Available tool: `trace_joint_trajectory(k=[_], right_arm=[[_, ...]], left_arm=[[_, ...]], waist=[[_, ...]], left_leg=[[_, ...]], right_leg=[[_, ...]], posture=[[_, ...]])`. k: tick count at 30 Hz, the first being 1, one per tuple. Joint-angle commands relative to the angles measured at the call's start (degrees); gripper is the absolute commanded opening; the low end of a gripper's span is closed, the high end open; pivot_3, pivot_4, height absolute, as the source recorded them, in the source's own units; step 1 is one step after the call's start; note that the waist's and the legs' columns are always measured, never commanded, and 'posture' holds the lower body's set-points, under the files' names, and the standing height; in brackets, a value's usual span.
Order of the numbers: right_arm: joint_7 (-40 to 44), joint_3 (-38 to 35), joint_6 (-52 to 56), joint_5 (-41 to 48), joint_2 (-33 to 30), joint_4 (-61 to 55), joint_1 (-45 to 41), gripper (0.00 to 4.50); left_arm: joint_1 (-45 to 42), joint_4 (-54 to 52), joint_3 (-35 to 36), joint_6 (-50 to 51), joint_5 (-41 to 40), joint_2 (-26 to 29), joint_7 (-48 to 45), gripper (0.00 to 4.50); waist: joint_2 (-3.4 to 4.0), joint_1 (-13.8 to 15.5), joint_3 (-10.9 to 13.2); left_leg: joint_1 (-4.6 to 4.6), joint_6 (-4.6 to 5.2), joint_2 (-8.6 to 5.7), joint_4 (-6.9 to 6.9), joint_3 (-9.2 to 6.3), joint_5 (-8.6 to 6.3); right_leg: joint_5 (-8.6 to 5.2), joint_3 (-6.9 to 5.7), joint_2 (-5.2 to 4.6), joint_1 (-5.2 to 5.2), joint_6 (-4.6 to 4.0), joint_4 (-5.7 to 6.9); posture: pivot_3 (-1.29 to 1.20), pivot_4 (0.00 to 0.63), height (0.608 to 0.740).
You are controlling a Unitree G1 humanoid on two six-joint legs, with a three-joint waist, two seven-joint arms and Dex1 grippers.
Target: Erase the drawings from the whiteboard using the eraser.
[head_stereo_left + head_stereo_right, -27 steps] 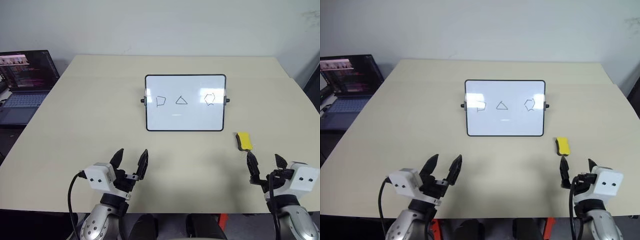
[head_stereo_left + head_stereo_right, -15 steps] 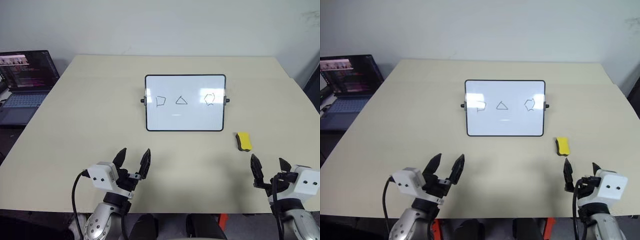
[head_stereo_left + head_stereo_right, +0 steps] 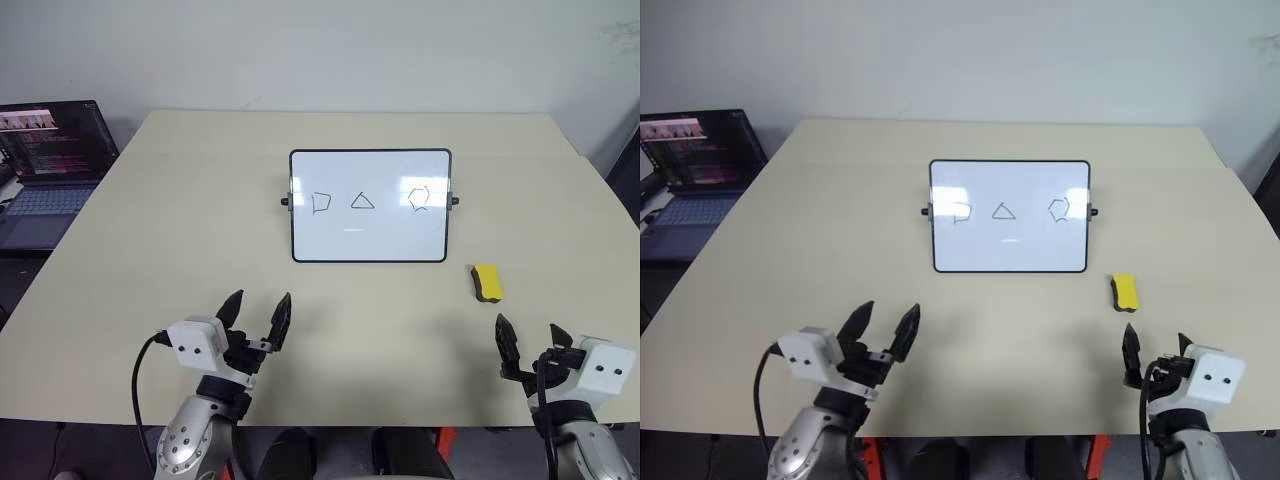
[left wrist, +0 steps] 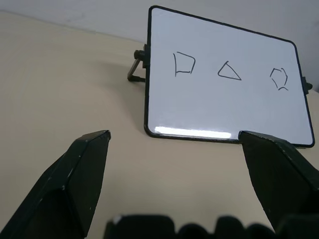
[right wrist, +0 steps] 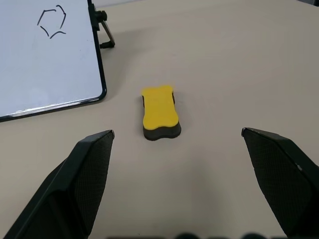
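Note:
The whiteboard (image 3: 370, 235) stands propped on the table's middle, tilted back on its stand. Its drawings are a rough square (image 3: 321, 203), a triangle (image 3: 362, 201) and a rough hexagon (image 3: 419, 198), in a row. The yellow eraser (image 3: 487, 282) lies flat on the table just right of the board's near right corner. My left gripper (image 3: 261, 298) hovers open near the front edge, facing the board (image 4: 224, 104). My right gripper (image 3: 527, 325) is open too, a short way in front of the eraser (image 5: 159, 112), which lies between its finger lines but apart from them.
An open laptop (image 3: 55, 150) sits on a lower surface off the beige table's (image 3: 180, 230) left side. The table's right edge runs well to the right of the eraser and my right arm.
My right gripper has drawn slightly back toward the table's near edge, away from the eraser. The left gripper has barely shifted. Both stay open.

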Motion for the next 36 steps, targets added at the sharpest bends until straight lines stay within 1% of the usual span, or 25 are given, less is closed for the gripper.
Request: trace_joint_trajectory(k=[1,4,7,11,14,16,18,19,20,22,23,24,25,28,31,36], right_arm=[[0.13,0.77,-1.68,0.06,0.72,-0.93,0.00,4.49],[-0.48,1.02,-1.81,-0.71,1.07,-0.47,-0.40,4.49],[-0.42,1.02,-1.34,-0.74,0.94,-0.01,-1.03,4.49],[-1.33,-1.69,4.13,2.63,-0.60,0.18,-4.23,4.49],[-6.36,-3.00,11.33,1.85,-1.10,0.26,-8.30,4.49],[-7.01,-3.93,14.40,3.13,-1.63,0.09,-10.27,4.49],[-8.08,-4.89,18.10,4.79,-1.85,-0.35,-12.50,4.49],[-8.32,-4.95,19.60,5.29,-2.19,-0.66,-13.79,4.49],[-8.70,-4.96,20.96,5.53,-2.52,-0.90,-15.04,4.49],[-9.62,-5.56,23.54,7.11,-2.42,-0.65,-18.28,4.49],[-10.14,-5.87,24.57,7.98,-2.20,-0.45,-19.68,4.49],[-10.45,-6.14,25.91,8.92,-2.23,-0.13,-21.40,4.49],[-11.26,-6.78,26.93,10.17,-1.53,0.03,-23.27,4.49],[-12.40,-7.43,29.61,12.07,-1.05,-0.02,-26.83,4.49],[-12.91,-6.66,31.66,11.80,-2.06,0.23,-29.34,4.49],[-12.71,-6.50,33.53,11.66,-3.54,1.45,-31.96,4.49]], left_arm=[[-1.10,0.60,2.26,-0.75,-1.87,0.91,-1.38,4.50],[-2.34,0.98,2.47,0.13,-2.69,1.13,-1.98,4.50],[-2.66,0.74,0.02,0.16,-2.65,0.72,-2.86,4.50],[-1.98,-1.77,-9.08,1.82,-0.90,0.07,-3.58,4.50],[-1.46,-2.40,-15.35,1.39,2.98,-0.58,-2.13,4.50],[-1.69,-2.68,-18.64,1.60,5.16,0.04,-2.12,4.50],[-14.90,4.20,-3.45,8.01,-7.76,8.76,-8.46,4.50],[-20.23,7.91,2.33,10.54,-13.39,12.70,-11.34,4.50],[-23.81,10.62,5.71,12.72,-17.33,15.73,-13.67,4.50],[-27.10,13.44,6.69,15.53,-19.56,19.66,-17.96,4.50],[-28.13,14.36,6.85,16.72,-20.25,20.91,-19.75,4.50],[-29.35,15.17,6.78,17.90,-20.74,21.98,-21.27,4.50],[-30.67,15.44,6.23,19.46,-21.40,23.12,-23.09,4.50],[-33.14,15.59,5.54,22.92,-23.04,24.49,-25.88,4.50],[-34.64,15.58,5.47,25.09,-23.81,24.92,-27.28,4.50],[-34.45,15.26,4.47,27.49,-24.28,27.77,-33.22,4.50]], waist=[[0.02,0.00,-0.01],[0.01,0.00,-0.01],[0.00,-0.01,-0.02],[0.00,-0.03,-0.02],[0.00,-0.07,-0.02],[0.05,-0.06,-0.03],[0.19,0.39,0.02],[0.25,0.38,0.05],[0.27,0.38,0.06],[0.28,-0.30,0.03],[0.40,-0.38,-0.03],[0.51,-0.40,-0.09],[0.51,-0.43,-0.09],[0.28,-0.34,0.01],[0.27,-0.10,0.01],[0.28,-0.23,0.01]], left_leg=[[0.01,0.00,0.00,0.00,0.00,0.00],[0.03,0.00,0.00,0.01,-0.01,0.00],[0.03,0.00,-0.01,0.02,0.00,0.00],[0.03,0.00,-0.01,0.02,0.00,0.00],[0.00,0.00,-0.02,0.03,0.03,0.00],[-0.02,0.00,-0.01,0.01,0.04,0.00],[0.00,0.01,-0.01,-0.04,0.02,0.01],[0.06,0.03,0.00,-0.01,-0.20,0.06],[0.06,0.06,0.13,0.03,-0.28,0.11],[0.02,0.06,0.20,0.02,-0.43,0.24],[0.07,0.06,0.30,0.00,-0.42,0.24],[0.08,0.06,0.23,-0.01,-0.33,0.24],[0.11,0.06,0.13,-0.01,-0.17,0.24],[-0.02,0.04,0.01,0.00,-0.11,0.22],[-0.09,0.01,-0.01,-0.04,-0.15,0.18],[-0.07,0.03,-0.02,-0.05,-0.12,0.14]], right_leg=[[0.01,0.00,0.00,0.00,-0.01,0.00],[0.08,-0.01,0.00,-0.01,-0.14,0.00],[0.09,0.00,-0.01,-0.01,-0.14,-0.01],[0.09,0.01,-0.01,-0.01,-0.14,0.00],[0.10,0.04,-0.01,0.00,-0.14,0.01],[0.09,0.05,0.00,0.01,-0.15,0.04],[0.08,0.03,0.02,0.02,-0.16,0.07],[0.06,-0.21,0.06,-0.01,-0.20,0.22],[0.05,-0.31,0.23,-0.09,-0.22,0.22],[0.18,-0.46,0.45,-0.12,-0.43,0.20],[0.23,-0.39,0.48,-0.06,-0.50,0.16],[0.30,-0.26,0.44,-0.04,-0.61,0.13],[0.27,-0.12,0.35,-0.04,-0.53,0.15],[0.27,-0.10,0.13,-0.12,-0.37,0.08],[0.21,-0.13,0.04,-0.16,-0.29,0.03],[0.20,-0.09,0.02,-0.17,-0.28,0.04]], posture=[[0.00,0.150,0.740],[0.00,0.150,0.740],[0.00,0.150,0.740],[0.00,0.150,0.740],[0.00,0.150,0.740],[0.00,0.150,0.740],[0.00,0.150,0.740],[0.00,0.150,0.740],[0.00,0.150,0.740],[0.00,0.150,0.740],[0.00,0.150,0.740],[0.00,0.150,0.740],[0.00,0.150,0.740],[0.00,0.150,0.740],[0.00,0.150,0.740],[0.00,0.150,0.740]])
